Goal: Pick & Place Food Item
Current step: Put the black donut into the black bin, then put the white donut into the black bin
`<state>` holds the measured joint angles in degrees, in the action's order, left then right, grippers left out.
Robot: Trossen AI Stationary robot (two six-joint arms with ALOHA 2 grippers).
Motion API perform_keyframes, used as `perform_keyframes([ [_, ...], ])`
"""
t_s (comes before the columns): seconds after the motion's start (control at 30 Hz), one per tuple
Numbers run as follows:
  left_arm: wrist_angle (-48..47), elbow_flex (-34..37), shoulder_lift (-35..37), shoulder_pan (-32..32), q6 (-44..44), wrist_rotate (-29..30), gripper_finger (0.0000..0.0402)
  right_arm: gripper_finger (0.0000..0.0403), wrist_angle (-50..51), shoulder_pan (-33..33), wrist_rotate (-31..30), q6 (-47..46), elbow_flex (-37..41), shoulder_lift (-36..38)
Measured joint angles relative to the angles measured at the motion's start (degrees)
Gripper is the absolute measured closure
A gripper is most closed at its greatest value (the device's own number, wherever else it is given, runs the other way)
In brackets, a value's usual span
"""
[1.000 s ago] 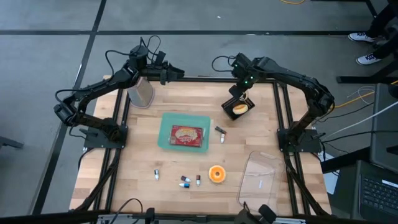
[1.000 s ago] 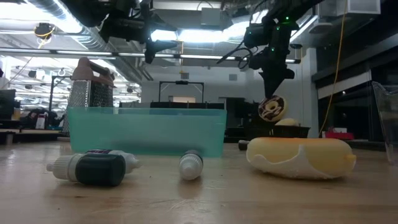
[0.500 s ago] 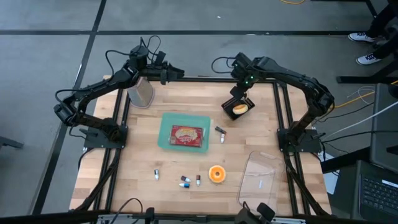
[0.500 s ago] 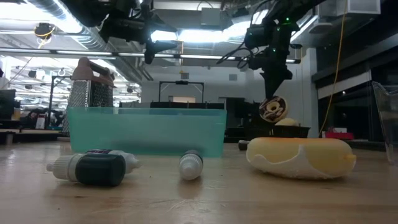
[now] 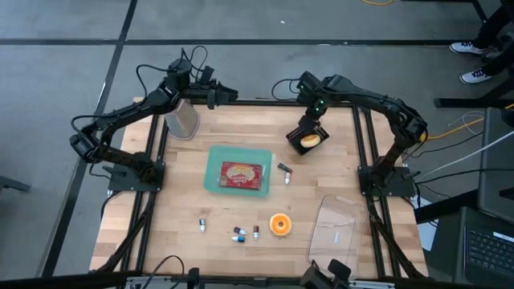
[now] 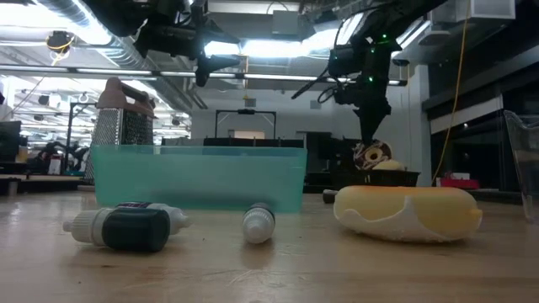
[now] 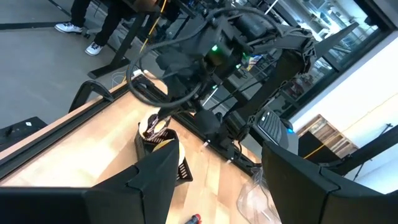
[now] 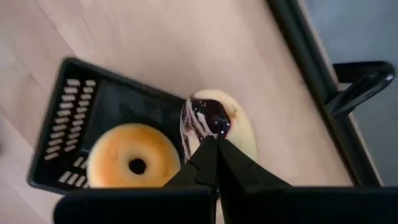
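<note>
The right hand point(image 8: 211, 144) points down over the far right part of the wooden table point(image 5: 321, 181). Its two dark fingers are pinched tight on the edge of a chocolate donut point(image 8: 205, 119), which hangs on its side with shiny dark icing and thin white lines on it. The donut is just above a small black basket point(image 8: 74, 118) with rows of little slots in its wall. In the basket lies a round, smooth, golden donut point(image 8: 132, 163) with a small hole in the middle. The pale yellow underside of the chocolate donut shows, at the basket's edge. The left hand point(image 5: 229, 96) is up in the air over the far left edge of the table, pointing almost flat toward the other arm, and its fingers are spread apart with nothing between them. Just under that arm stands a shiny metal grater point(image 5: 184, 120). In the middle of the table sits a see-through green box point(image 5: 212, 170) with a red, bumpy packet point(image 5: 242, 174) in it. Near the front lie small bottles point(image 5: 240, 233), an orange round piece point(image 5: 279, 224) and a clear plastic lid point(image 5: 333, 229).
</note>
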<state>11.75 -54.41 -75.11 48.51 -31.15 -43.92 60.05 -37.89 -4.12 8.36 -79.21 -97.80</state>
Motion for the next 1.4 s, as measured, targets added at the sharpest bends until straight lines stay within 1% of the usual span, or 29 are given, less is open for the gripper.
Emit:
perform_keyframes([
  [0.27, 0.0, 0.0, 0.0, 0.0, 0.32, 1.42, 0.0178, 0.0403, -1.88, -0.81, 0.59, 1.79, 6.27, -0.02],
  [0.6, 0.0, 0.0, 0.01, 0.0, -0.46, 1.86, 0.0178, 0.0399, -2.42, -0.65, 3.85, 2.79, 6.64, 0.81],
  [0.7, 0.0, 0.0, 0.0, -0.02, -1.13, 1.86, 0.0178, 0.0376, -2.41, -0.65, 4.0, 2.82, 6.64, 1.81],
  [0.93, 0.0, 0.0, 0.0, 0.0, -2.13, 1.88, 0.0178, 0.0294, -2.42, -0.65, 4.15, 2.79, 6.64, 5.49],
  [1.07, 0.0, 0.0, 0.0, 0.0, -2.61, 1.88, 0.0178, 0.0259, -2.42, -0.65, 4.62, 2.78, 6.61, 8.14],
  [1.2, 0.01, 0.0, 0.0, -0.02, -3.19, 1.88, 0.0178, 0.024, -2.41, -0.63, 5.27, 2.75, 6.61, 10.64],
  [1.3, 0.02, 0.0, 0.0, -0.02, -3.62, 1.9, 0.0178, 0.0236, -2.4, -0.63, 5.45, 2.16, 6.61, 12.22],
  [1.4, 0.02, 0.0, 0.0, -0.02, -3.75, 1.88, 0.0178, 0.0238, -2.22, -0.54, 7.47, 0.38, 6.61, 14.18],
])
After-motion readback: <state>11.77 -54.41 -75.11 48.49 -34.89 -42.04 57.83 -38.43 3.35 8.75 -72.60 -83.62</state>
